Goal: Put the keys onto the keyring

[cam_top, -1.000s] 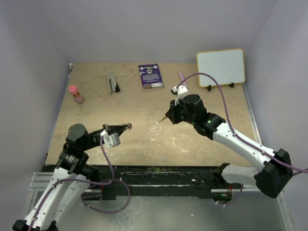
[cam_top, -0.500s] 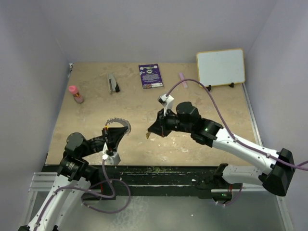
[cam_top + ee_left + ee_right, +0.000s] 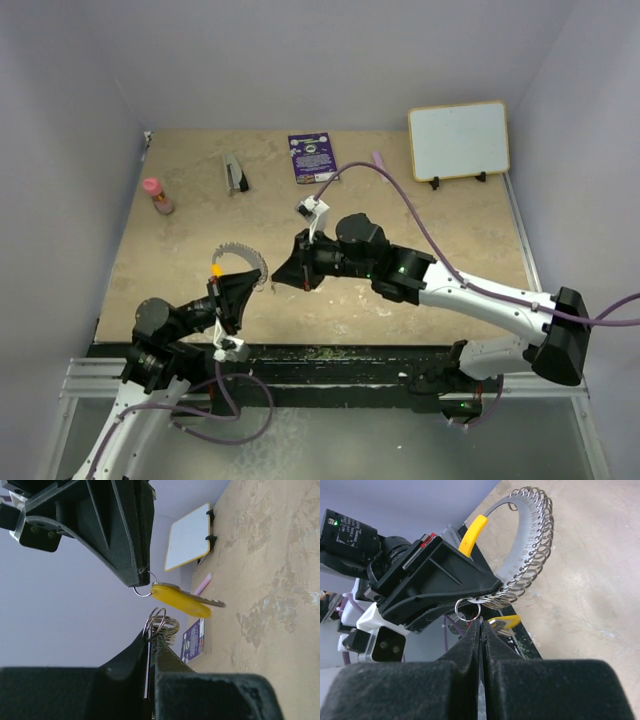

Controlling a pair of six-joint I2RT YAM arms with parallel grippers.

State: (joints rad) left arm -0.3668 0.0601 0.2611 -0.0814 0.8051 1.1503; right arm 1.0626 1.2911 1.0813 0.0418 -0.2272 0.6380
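Yellow-headed, the key (image 3: 182, 601) is dangling from the pinched-shut right gripper (image 3: 143, 579) just beside the keyring (image 3: 164, 625) — which the left gripper (image 3: 151, 639) is clamping — threading apparently not yet done.

left pincer (image 3: 256, 287) hemmed, right pincer (image 3: 281, 279) close ahead

**Count of things on and over the bench**

Two robot arms: left arm (image 3: 150, 340) and right arm (image 3: 470, 295). One yellow-headed key (image 3: 180, 600). One coiled keyring (image 3: 540, 550). On the far bench (image 3: 420, 220): one whiteboard (image 3: 458, 140), one purple card (image 3: 314, 158), one pink bottle (image 3: 156, 195), one grey-and-black tool (image 3: 236, 173), one pink stick (image 3: 203, 584).
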